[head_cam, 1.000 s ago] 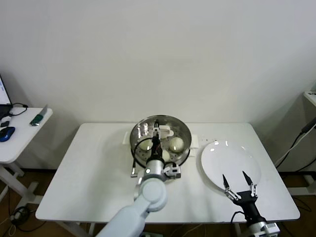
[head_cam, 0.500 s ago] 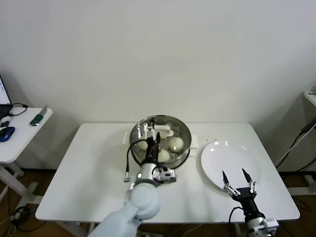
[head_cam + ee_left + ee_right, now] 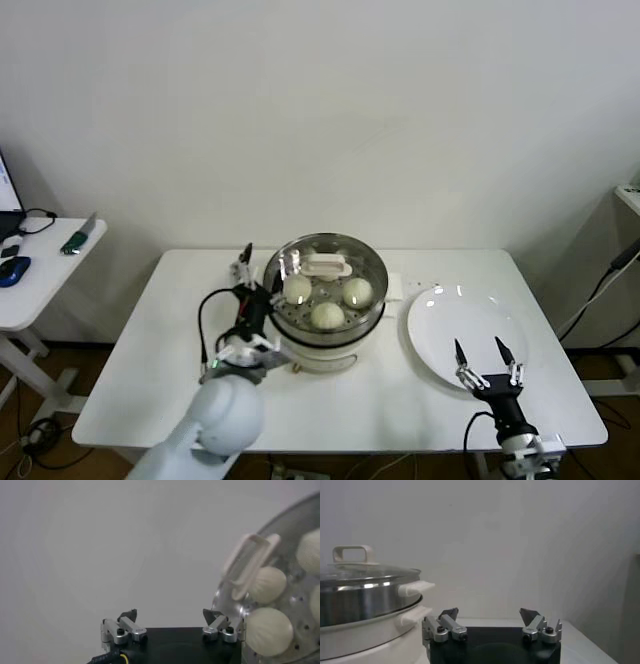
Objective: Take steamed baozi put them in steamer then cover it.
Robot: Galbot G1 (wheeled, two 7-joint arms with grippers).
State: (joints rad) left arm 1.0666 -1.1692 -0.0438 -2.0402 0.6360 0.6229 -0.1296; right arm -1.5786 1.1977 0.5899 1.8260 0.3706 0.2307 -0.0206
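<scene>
The right gripper is positioned at the near edge of the table, over the near rim of the white plate, with its fingers spread wide and nothing between them; the right wrist view confirms both fingers are apart and hold nothing. The plate lies flat on the right half of the table, just beside the steamer. The left gripper is located at the left side of the steamer, raised above the table surface, with its fingers released and empty; in the left wrist view the two fingers stand apart, with the steamer rim close to one of them. The steamer, a shiny steel basket, sits on a white cooker base at the centre of the table. The cover is seated on the steamer, with its cream-white handle at the centre. Four steamed baozi are visible through the glass inside the basket: one toward the near side and two farther back, left and right, and a fourth partly behind the handle. At the far left, a separate side table carries a few small items.
</scene>
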